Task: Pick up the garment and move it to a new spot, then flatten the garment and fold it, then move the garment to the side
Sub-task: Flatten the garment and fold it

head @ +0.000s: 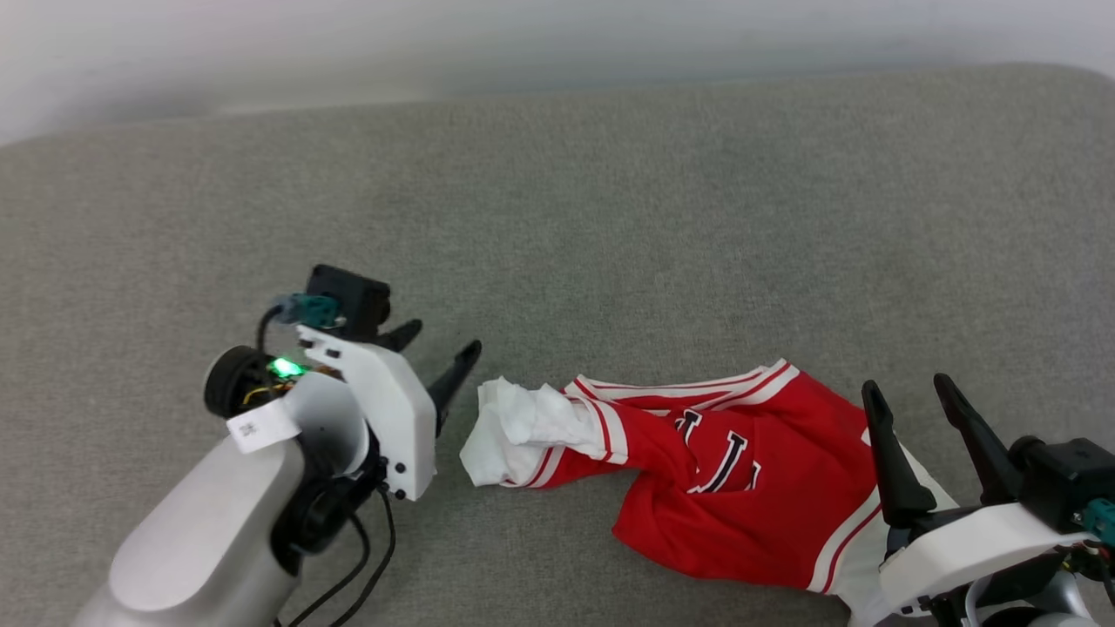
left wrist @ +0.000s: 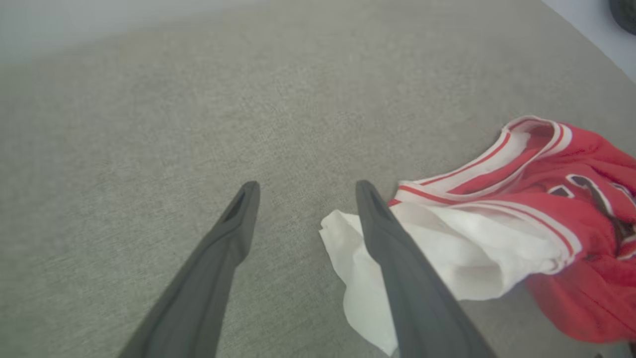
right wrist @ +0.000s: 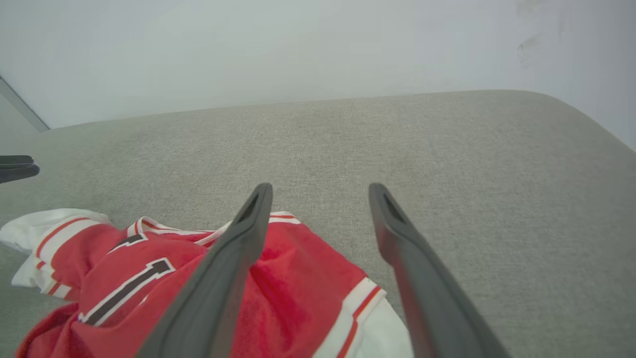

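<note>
Red cloth is seen bunched up at 5 o'clock in the head view: the red jersey T-shirt with white sleeves and striped trim (head: 749,488) is lying crumpled on the grey woven cushion top (head: 610,218). At 4 o'clock the right gripper (head: 905,383) is held over the shirt's right edge, its two dark fingers spread wide, with nothing pinched. At 8 o'clock the left gripper (head: 444,337) is spread wide too, just beside the bunched white sleeve (head: 514,427). Farther off, at 12 o'clock, a pale wall (head: 435,43) is seen.

Red garment (head: 749,488) (white sleeves, striped trim)
</note>
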Controlling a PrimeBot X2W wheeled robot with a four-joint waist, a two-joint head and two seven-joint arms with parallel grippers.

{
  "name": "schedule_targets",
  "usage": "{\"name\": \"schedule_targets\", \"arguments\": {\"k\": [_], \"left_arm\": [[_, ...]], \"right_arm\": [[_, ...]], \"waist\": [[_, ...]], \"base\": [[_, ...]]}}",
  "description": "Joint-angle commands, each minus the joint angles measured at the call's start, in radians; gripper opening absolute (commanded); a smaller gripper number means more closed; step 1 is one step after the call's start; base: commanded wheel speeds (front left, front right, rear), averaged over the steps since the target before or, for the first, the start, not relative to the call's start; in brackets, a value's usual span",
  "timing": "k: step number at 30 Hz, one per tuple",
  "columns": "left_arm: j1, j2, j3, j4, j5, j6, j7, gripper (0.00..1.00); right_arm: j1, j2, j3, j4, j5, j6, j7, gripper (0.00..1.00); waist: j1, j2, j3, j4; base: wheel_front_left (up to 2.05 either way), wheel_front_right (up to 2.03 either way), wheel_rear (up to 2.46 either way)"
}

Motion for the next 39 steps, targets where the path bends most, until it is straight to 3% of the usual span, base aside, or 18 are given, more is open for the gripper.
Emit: {"name": "schedule_targets", "arguments": {"k": [1,7,18,19,20,21,28,33,34,39], "left_arm": [[-0.018,-0.009,-0.014,0.016,-0.009,-0.015,0.021,1.0],[-0.071,-0.029,-0.096,0.121,-0.001,-0.086,0.123,1.0],[-0.114,-0.052,-0.266,0.275,0.04,-0.168,0.312,1.0],[-0.115,-0.059,-0.278,0.287,0.043,-0.172,0.317,0.76],[-0.113,-0.071,-0.278,0.298,0.031,-0.176,0.304,0.42],[-0.109,-0.102,-0.257,0.33,0.012,-0.175,0.251,0.0],[-0.105,-0.107,-0.203,0.347,0.018,-0.146,0.097,0.0],[-0.088,-0.081,-0.163,0.29,0.046,-0.097,-0.019,0.0],[-0.055,-0.054,-0.126,0.233,0.052,-0.053,-0.084,0.0],[0.013,0.002,-0.068,0.102,0.052,0.024,-0.156,0.0]], "right_arm": [[-0.015,0.003,0.003,0.001,0.01,0.0,-0.007,1.0],[-0.031,0.003,0.01,0.022,0.023,0.0,-0.015,1.0],[-0.063,0.003,0.015,0.056,0.062,0.0,-0.022,1.0],[-0.067,0.003,0.017,0.058,0.064,0.0,-0.022,1.0],[-0.07,0.003,0.018,0.059,0.064,0.0,-0.023,1.0],[-0.069,0.003,0.019,0.07,0.07,0.0,-0.019,1.0],[-0.047,0.003,-0.027,0.089,0.078,0.0,-0.011,1.0],[-0.043,0.002,-0.094,0.097,0.097,0.0,0.01,1.0],[-0.033,0.002,-0.15,0.105,0.115,0.0,0.059,1.0],[-0.002,-0.027,-0.241,0.13,0.149,0.0,0.26,1.0]], "waist": [[-0.0001,0.0,0.03,-0.016],[-0.0001,0.0,0.062,-0.029],[-0.0001,0.0,0.09,-0.03],[-0.0001,0.0,0.09,-0.031],[-0.0001,0.0,0.09,-0.032],[-0.0001,0.0,0.082,-0.039],[-0.0001,0.0,0.036,-0.03],[-0.0001,0.0,-0.01,-0.011],[-0.0001,0.0,-0.036,-0.001],[-0.0001,0.0,-0.067,0.014]], "base": [[0.0,0.0,0.0],[0.0,0.0,0.0],[0.0,0.0,0.0],[0.0,0.0,0.0],[0.0,0.0,0.0],[0.0,0.0,0.0],[0.0,0.0,0.0],[0.0,0.0,0.0],[0.0,0.0,0.0],[0.0,0.0,0.0]]}}
